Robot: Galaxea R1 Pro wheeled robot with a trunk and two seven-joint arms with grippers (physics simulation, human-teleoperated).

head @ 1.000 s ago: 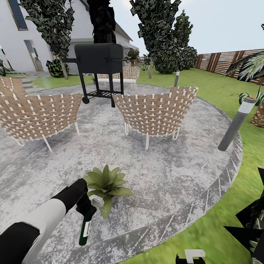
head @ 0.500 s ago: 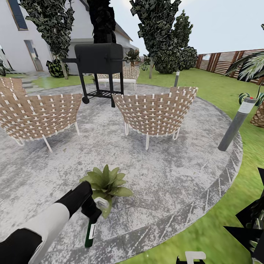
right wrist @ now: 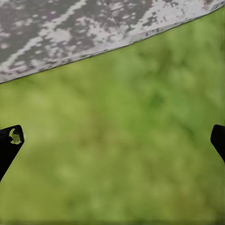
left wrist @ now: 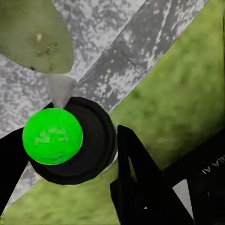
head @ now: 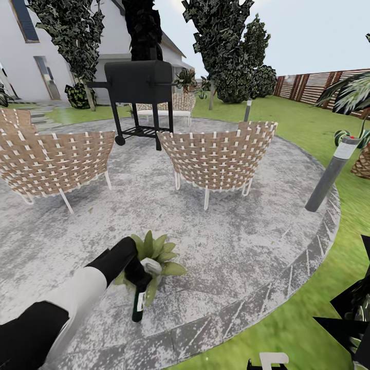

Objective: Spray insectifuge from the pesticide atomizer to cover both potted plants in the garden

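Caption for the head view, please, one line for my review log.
Left gripper holds the atomizer against a potted plant on the patio, wicker chairs behind.

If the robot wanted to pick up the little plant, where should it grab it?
Probably by the little grey pot under the potted plant, coming in low from the side. The pointed leaves spread out wide and floppy, so they'd bend or slip. The pot is mostly hidden under them. Right now the left gripper holds the green atomizer bottle right beside it, so that's in the way.

left hand (head: 137,273) clamped, right hand (right wrist: 112,140) spread
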